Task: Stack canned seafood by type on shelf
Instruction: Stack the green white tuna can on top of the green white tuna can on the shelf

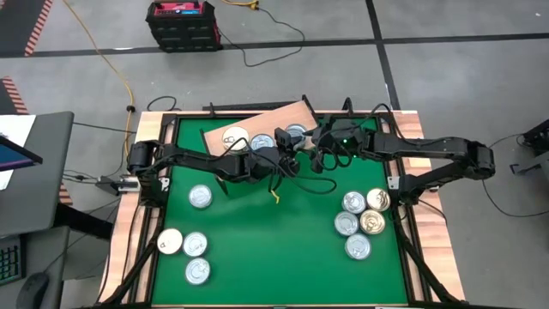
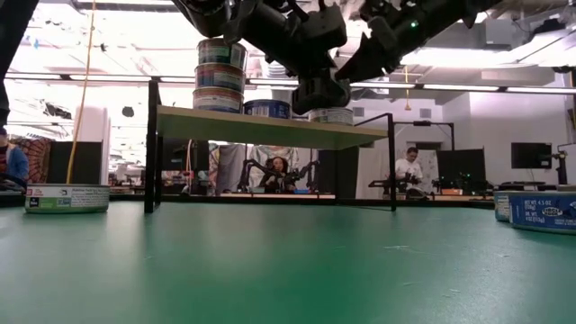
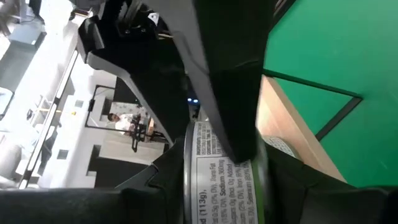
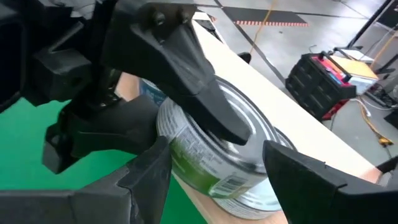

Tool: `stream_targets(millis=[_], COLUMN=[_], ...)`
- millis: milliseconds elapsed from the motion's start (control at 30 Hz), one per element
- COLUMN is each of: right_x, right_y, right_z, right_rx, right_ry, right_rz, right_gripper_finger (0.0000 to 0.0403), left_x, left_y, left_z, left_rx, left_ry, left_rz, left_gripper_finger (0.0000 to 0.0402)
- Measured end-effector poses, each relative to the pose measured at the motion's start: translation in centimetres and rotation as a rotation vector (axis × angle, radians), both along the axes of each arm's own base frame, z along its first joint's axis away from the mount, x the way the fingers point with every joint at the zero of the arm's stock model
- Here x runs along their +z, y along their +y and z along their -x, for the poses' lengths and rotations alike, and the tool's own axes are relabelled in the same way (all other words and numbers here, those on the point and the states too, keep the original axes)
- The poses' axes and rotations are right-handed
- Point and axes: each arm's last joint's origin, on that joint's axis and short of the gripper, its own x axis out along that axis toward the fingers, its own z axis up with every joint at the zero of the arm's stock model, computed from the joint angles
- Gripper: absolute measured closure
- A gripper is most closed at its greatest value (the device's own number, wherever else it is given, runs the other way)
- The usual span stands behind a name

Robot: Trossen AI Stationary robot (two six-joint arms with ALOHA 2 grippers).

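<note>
Left gripper: over the shelf, closed around a tin held level by its flat faces.
Right gripper: just beside the left one above the shelf's right part, fingers spread to either side of a green-labelled tin but not plainly clamping it (whether this is the same tin the left holds, I cannot tell).
Tins: a cream-topped stack stands on the shelf; loose groups lie on the table at left and right.
Handling: stiff metal, probably smooth and slippery at the wall, dense for its size; best pinched across the rim or flat faces.
Writing: "(113g)" and sodium "360mg" read on the held tin's nutrition panel; no brand is legible.
</note>
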Motion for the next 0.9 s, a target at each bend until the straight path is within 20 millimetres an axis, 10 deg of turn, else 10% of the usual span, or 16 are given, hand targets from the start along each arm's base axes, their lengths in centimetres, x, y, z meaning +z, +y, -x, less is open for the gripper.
stream_targets(millis=[900], right_x=[-1.0], right_y=[-1.2], right_z=[-0.3], right_rx=[-0.082], right_ry=[0.047], right_rz=[0.003], right_gripper_finger=[0.0117], left_x=[-0.5], left_y=[-0.2], left_z=[0.1], left_rx=[0.024], left_ry=[0.017], left_rz=[0.044], left_gripper_finger=[0.0242])
